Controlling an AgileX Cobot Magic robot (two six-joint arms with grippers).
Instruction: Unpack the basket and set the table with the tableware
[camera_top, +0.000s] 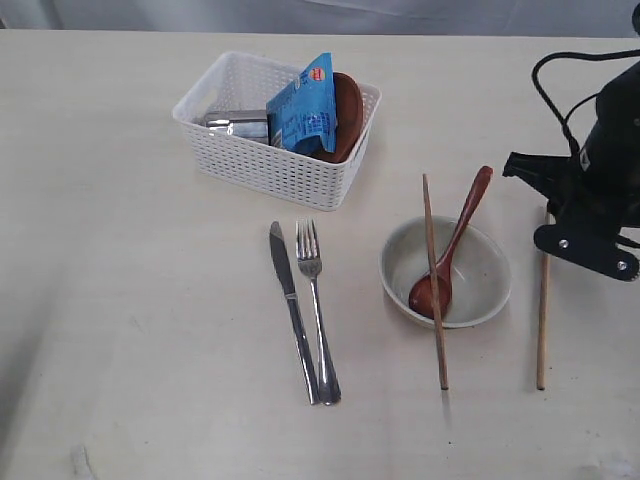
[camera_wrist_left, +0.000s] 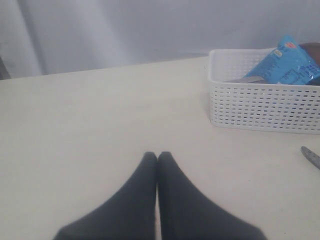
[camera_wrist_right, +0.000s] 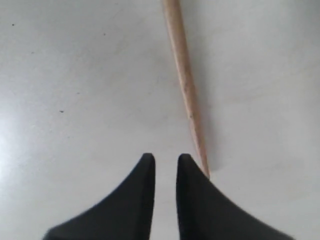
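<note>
Tabletop (camera_top: 120, 300), pale cream, carries everything. A white lattice basket (camera_top: 270, 165) stands toward its far side in the exterior view and serves as the marker for all else.

The right arm (camera_top: 590, 210) hangs far to the right of the basket. The right gripper (camera_wrist_right: 164, 157) has its fingers slightly parted, with nothing between them. The left gripper (camera_wrist_left: 157, 155) sits over bare table well apart from the basket, fingers pressed together and empty.

A cream bowl (camera_top: 485, 270) rests to the right of the basket and nearer the camera. Inside the basket a blue snack packet (camera_top: 305, 115) stands upright, a brown plate (camera_top: 348, 110) leans against the right end wall, and a steel cup (camera_top: 235, 125) lies beside the packet.

Just on the near side of the basket a knife (camera_top: 292, 310) and fork (camera_top: 318, 320) lie side by side. A reddish spoon (camera_top: 455, 250) rests in the bowl. One chopstick (camera_top: 434, 290) lies across the bowl. A second chopstick (camera_wrist_right: 187, 90) lies farther right of the basket, its end just beside one right fingertip (camera_wrist_right: 192, 170).
</note>
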